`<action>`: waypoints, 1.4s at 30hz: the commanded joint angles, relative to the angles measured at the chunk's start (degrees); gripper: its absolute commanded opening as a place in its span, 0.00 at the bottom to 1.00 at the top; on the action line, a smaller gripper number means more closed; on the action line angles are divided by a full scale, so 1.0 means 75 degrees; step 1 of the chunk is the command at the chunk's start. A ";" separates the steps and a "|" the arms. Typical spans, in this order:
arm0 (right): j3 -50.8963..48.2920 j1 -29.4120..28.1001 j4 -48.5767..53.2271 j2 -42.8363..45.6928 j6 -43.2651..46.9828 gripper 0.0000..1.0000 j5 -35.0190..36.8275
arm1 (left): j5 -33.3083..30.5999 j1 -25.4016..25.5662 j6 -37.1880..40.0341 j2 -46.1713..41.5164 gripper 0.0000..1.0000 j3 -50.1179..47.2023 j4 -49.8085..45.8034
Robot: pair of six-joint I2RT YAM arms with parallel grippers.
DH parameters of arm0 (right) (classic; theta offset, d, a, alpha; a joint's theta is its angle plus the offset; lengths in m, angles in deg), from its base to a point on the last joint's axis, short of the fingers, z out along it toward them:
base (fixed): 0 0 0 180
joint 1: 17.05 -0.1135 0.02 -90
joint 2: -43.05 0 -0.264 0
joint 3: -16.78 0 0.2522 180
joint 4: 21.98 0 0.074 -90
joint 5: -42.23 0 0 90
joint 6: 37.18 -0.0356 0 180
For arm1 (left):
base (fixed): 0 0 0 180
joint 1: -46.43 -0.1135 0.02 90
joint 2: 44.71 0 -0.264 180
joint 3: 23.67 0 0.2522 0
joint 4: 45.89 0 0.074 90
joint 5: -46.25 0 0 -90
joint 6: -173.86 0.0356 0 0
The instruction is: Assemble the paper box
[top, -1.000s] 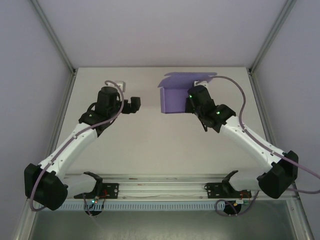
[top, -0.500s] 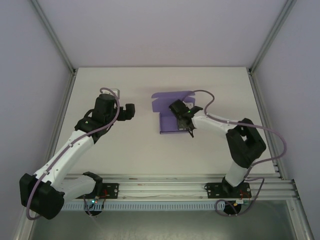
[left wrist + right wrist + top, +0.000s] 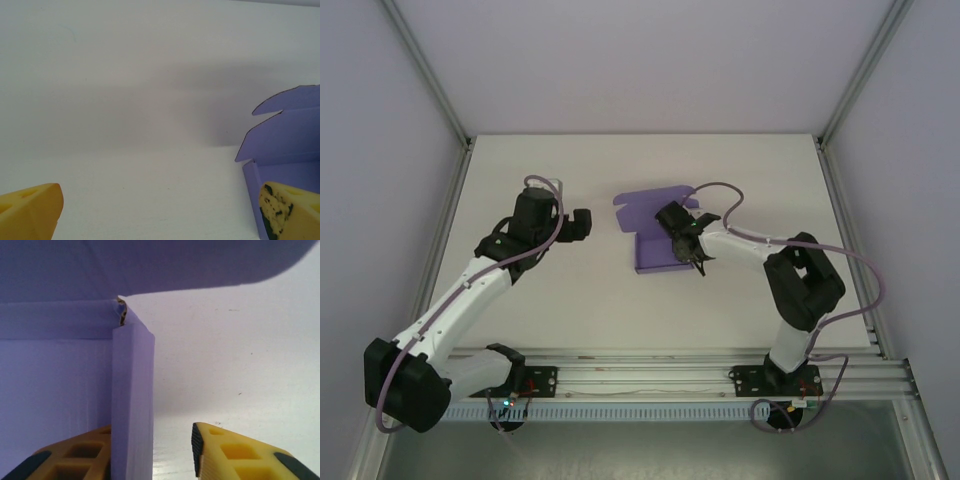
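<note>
The purple paper box [image 3: 656, 250] lies on the white table [image 3: 570, 300] at the middle, walls partly folded up and its lid flap [image 3: 648, 208] spread at the far side. My right gripper [image 3: 697, 256] straddles the box's right wall [image 3: 132, 405]: one finger is inside the box against the wall, the other stands outside with a clear gap, so it is open. My left gripper [image 3: 584, 224] hovers left of the box, open and empty. In the left wrist view the box [image 3: 287, 132] sits at the right edge, beyond the wide-apart fingers [image 3: 30, 212].
Aluminium frame posts [image 3: 440, 110] and grey side walls bound the table left and right. A metal rail [image 3: 640, 375] with the arm bases runs along the near edge. Bare table surface lies in front of the box and to its left.
The right arm has folded in, carrying the box from the far right toward the middle and setting it down flat. Its jaws have come apart off the wall. The left arm barely moved.
</note>
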 commanded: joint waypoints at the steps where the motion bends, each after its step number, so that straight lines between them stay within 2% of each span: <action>1: -0.0022 -0.0029 -0.0066 0.0406 0.0067 0.48 -0.0166 | 0.0074 0.0003 0.0116 0.0061 1.00 -0.0098 0.0270; 4: -0.0226 -0.0013 -0.0410 0.0619 0.0136 0.57 -0.0507 | 0.0146 0.0005 0.0111 0.0123 1.00 -0.0104 0.0305; 12: -0.0807 0.0233 -0.1296 0.0998 0.0407 0.69 -0.1569 | 0.0288 0.0003 0.0093 0.0175 1.00 -0.0085 0.0294; 16: -0.1188 0.0435 -0.1927 0.1093 0.0511 0.72 -0.2350 | 0.0376 0.0002 0.0082 0.0217 1.00 -0.0075 0.0297; 22: -0.1587 0.0681 -0.2635 0.1301 0.0279 0.76 -0.2961 | 0.0437 0.0004 0.0070 0.0255 1.00 -0.0003 0.0246; 26: -0.1852 0.0797 -0.3039 0.1562 0.0233 0.79 -0.3112 | 0.0471 0.0005 0.0064 0.0264 1.00 -0.0018 0.0269; 28: -0.1803 0.0814 -0.2761 0.1602 0.0222 0.79 -0.2740 | 0.0477 0.0006 0.0058 0.0293 1.00 -0.0014 0.0260; 30: -0.1609 0.0827 -0.2212 0.1613 0.0252 0.74 -0.2278 | 0.0454 0.0008 0.0055 0.0320 1.00 -0.0005 0.0247; 32: -0.1446 0.0824 -0.1836 0.1636 0.0320 0.63 -0.2110 | 0.0451 0.0009 0.0061 0.0346 1.00 -0.0003 0.0234; 36: -0.1276 0.0827 -0.1620 0.1514 0.0353 0.46 -0.2341 | 0.0447 0.0003 0.0058 0.0405 1.00 -0.0009 0.0264; 39: -0.1275 0.0836 -0.1709 0.1362 0.0349 0.41 -0.2481 | 0.0512 0.0006 0.0043 0.0451 1.00 -0.0015 0.0305; 42: -0.1165 0.0827 -0.1760 0.1137 0.0339 0.27 -0.2595 | 0.0541 0.0004 0.0070 0.0513 1.00 0.0011 0.0304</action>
